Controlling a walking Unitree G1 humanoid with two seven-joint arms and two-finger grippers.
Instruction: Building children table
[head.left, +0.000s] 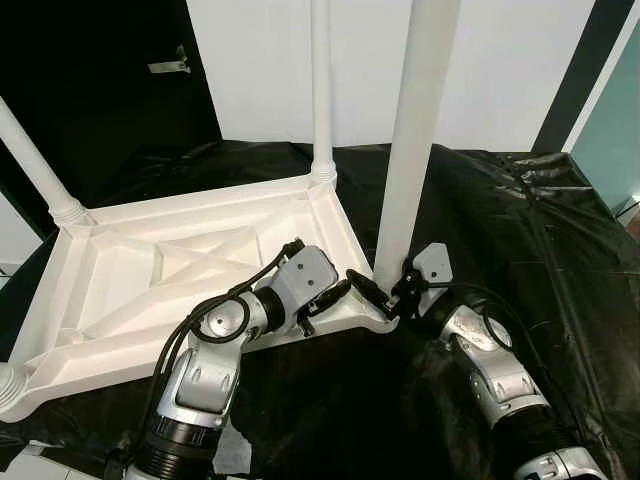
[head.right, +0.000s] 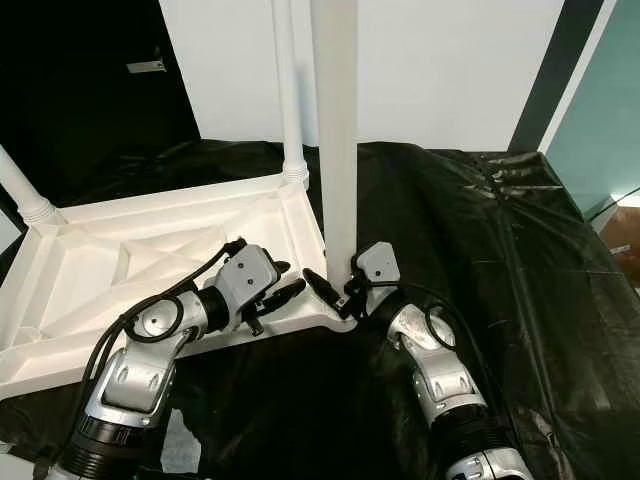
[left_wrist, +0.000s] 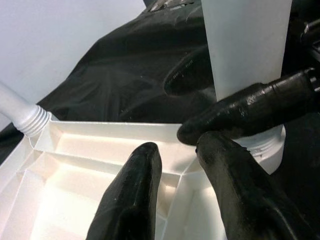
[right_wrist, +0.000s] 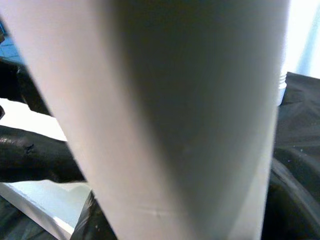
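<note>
A white plastic children's table top (head.left: 130, 275) lies upside down on a black sheet (head.left: 500, 220). A thick white leg (head.left: 415, 130) stands upright in its near right corner socket. My right gripper (head.left: 385, 290) is shut on the base of that leg, whose shaft (right_wrist: 175, 110) is close up in the right wrist view. My left gripper (head.left: 322, 305) sits at the same corner, open, with its fingers (left_wrist: 135, 190) over the ribbed rim. One right finger (left_wrist: 250, 107) crosses the leg's base.
Another leg (head.left: 320, 80) stands in the far corner and a slanted one (head.left: 35, 165) in the left corner, its threaded collar (left_wrist: 27, 117) visible. A leg base (head.left: 8, 385) shows at the near left. White paper (head.left: 235, 450) lies by my left arm.
</note>
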